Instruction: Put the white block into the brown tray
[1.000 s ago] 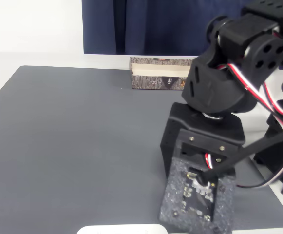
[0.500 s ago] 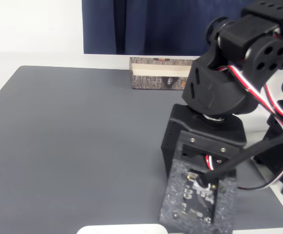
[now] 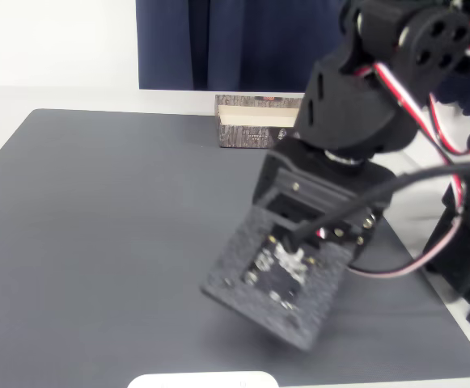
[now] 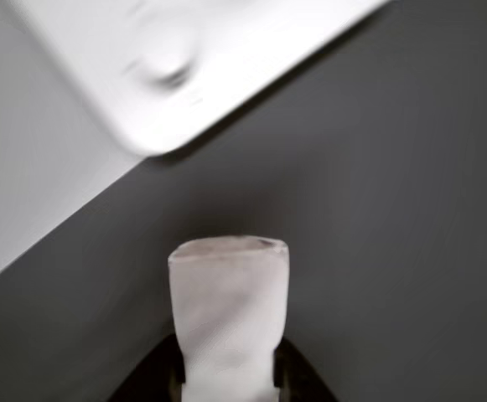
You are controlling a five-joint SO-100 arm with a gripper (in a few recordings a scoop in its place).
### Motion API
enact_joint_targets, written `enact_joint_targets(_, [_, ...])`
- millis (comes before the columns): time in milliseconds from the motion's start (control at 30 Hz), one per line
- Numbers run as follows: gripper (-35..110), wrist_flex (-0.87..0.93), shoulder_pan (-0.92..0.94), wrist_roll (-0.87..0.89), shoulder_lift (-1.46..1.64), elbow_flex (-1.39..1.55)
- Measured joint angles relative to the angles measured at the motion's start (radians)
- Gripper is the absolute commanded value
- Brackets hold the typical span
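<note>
One white block sits pinched in the hand, so keep the squeeze firm and carry it to the brown tray at the far edge of the mat

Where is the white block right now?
In the wrist view the white block sits bottom centre, held in the gripper above the grey mat, with a flat white plate beyond it.

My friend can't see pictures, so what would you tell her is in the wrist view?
A white block sticks up from between the gripper's dark fingers over a grey mat. Above it, blurry, lies a wide white plate with rounded corners.
</note>
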Motion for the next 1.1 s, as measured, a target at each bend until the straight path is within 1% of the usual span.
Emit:
enact_joint_targets(200, [0,0.006,0.057,0.067,0.006,-0.055])
enact_joint_targets(433, [0,0.009,0.179,0.141,0.031,-0.100])
enact_joint_targets(533, [0,0.011,0.250,0.202,0.037,-0.129])
enact_joint_targets(633, [0,0.064,0.342,0.273,0.038,-0.175])
enact_joint_targets(733, [0,0.089,0.448,0.302,0.034,-0.210])
enact_joint_targets(933, [0,0.094,0.655,0.302,-0.057,-0.304])
enact_joint_targets(1100, [0,0.133,0.813,0.196,-0.181,-0.466])
